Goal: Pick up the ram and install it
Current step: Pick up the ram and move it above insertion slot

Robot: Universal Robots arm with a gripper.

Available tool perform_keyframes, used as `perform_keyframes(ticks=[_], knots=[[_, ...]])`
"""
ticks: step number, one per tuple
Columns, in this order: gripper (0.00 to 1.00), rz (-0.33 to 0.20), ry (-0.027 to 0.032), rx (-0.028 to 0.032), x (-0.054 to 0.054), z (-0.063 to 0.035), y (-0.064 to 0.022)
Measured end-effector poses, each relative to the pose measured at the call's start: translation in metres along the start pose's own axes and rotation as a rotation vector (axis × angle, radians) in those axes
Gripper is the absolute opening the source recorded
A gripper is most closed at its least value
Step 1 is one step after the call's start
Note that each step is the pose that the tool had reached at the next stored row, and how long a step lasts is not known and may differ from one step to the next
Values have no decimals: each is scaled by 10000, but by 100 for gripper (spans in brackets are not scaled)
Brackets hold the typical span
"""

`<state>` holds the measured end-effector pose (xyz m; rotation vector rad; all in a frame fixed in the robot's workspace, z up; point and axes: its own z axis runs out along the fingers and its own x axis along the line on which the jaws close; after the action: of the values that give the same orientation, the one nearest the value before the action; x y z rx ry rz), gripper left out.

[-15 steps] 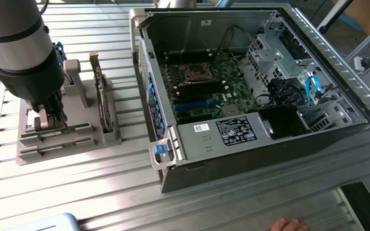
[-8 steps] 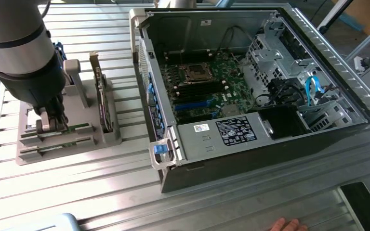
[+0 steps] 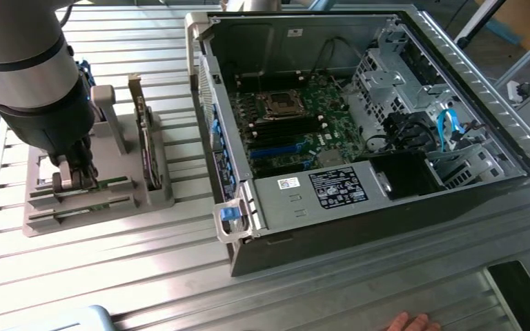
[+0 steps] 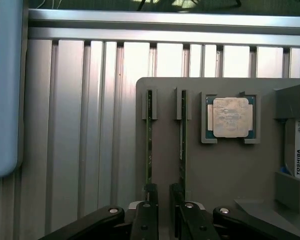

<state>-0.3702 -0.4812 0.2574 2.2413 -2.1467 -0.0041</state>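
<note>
wrist view: fingers (image 4: 151,202) spread apart, gripping nothing, low over gray holder (image 4: 225,170) on slatted worktop (image 4: 74,125); ram (image 4: 148,145) stands on edge in its slot, second stick (image 4: 182,150) just beside.

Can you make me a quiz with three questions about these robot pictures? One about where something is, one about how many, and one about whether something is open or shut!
1. The computer case is:
A. open
B. closed up
C. upside down

2. The gripper is:
A. inside the case
B. over the grey holder
C. down on the floor

3. How many ram sticks stand in the holder?
A. one
B. two
C. five

Answers:
1 A: you can see the motherboard inside.
2 B: the holder lies right under it.
3 B: two thin green sticks stand on edge in their slots.
</note>
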Motion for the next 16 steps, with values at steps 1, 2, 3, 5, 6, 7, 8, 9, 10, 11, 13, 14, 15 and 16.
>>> perform_keyframes(ticks=[1, 2, 3, 5, 6, 7, 8, 9, 10, 11, 13, 14, 15, 16], knots=[[24, 0, 0, 1, 0, 3, 0], [24, 0, -2, 2, 0, 7, 0], [24, 0, 0, 0, 0, 14, 0], [24, 0, 1, -1, 0, 23, -1], [24, 0, 1, -1, 0, 29, -1], [24, -1, 1, -2, 0, 36, -1], [24, 0, 0, 0, -1, 46, -1], [24, 0, 0, 0, -1, 51, -2], [24, -1, 0, 0, -1, 54, -2], [24, 0, 2, -2, -1, 57, -2], [24, 0, 1, -1, -1, 59, -2], [24, 0, 1, -1, -1, 59, -2], [24, 0, 0, -1, -1, 59, -2], [24, 0, 1, 0, -1, 59, -2]])
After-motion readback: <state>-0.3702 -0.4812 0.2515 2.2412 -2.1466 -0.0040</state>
